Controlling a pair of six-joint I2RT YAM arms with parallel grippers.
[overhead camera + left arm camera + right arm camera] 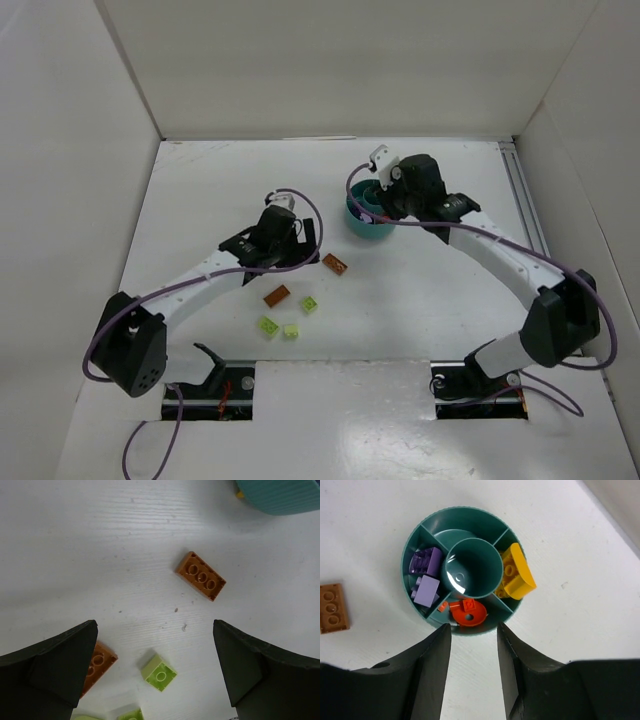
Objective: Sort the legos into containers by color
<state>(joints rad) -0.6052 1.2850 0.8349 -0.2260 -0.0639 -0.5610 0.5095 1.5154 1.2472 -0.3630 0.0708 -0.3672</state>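
Note:
The teal dish [470, 522] holds lilac bricks [426, 575], orange-yellow bricks [517, 572] and orange-red pieces [467, 612] with the round one, each colour in its own compartment. The central cup [472, 567] is empty. My right gripper [473, 627] is open and empty, above the dish's near rim; it also shows in the top view [385, 200]. My left gripper [155, 625] is open and empty above the table. A brown brick [200, 576] lies ahead of it. A lime brick [159, 672] lies between its fingers. A second brown brick [97, 665] is partly hidden by the left finger.
In the top view the loose bricks lie in the middle of the table: brown [335, 264], brown [276, 296] and three lime [310, 305], [267, 325], [290, 331]. The dish [365, 228] stands to their upper right. White walls enclose the table on three sides.

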